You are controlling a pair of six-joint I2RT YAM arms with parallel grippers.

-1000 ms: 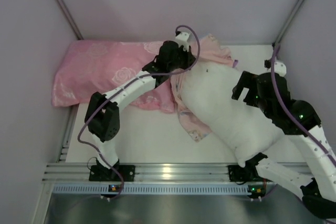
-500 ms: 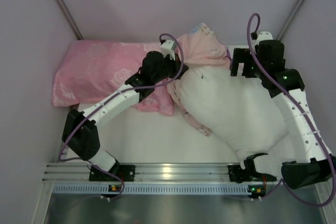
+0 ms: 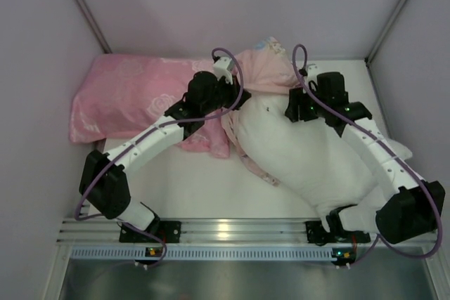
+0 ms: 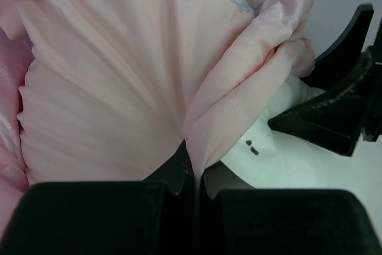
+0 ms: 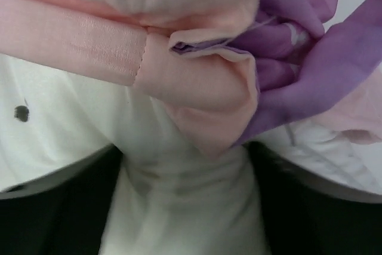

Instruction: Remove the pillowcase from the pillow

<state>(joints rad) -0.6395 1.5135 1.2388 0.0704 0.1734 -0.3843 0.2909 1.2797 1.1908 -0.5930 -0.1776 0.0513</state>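
Observation:
The white pillow (image 3: 309, 152) lies slantwise across the table, bare over most of its length. The pillowcase (image 3: 264, 68), pale pink inner side out, is bunched round the pillow's far end, and a strip of it trails along the left flank. My left gripper (image 3: 238, 98) is shut on a fold of that pale pink fabric (image 4: 119, 88), pinched at the fingertips (image 4: 194, 174). My right gripper (image 3: 294, 109) presses down on the pillow just beside the bunched hem. Its jaws stand open (image 5: 185, 207) with a bulge of white pillow (image 5: 59, 123) between them. The purple outer side (image 5: 298, 76) shows past the hem.
A pink rose-patterned pillow (image 3: 133, 96) lies at the far left under my left arm. Pale walls close in the far and side edges. A metal rail (image 3: 225, 230) runs along the near edge by the arm bases.
My right arm has swung from the pillow's right side round to its far end and come down on it. My left gripper has drawn the pillowcase slightly left and nearer.

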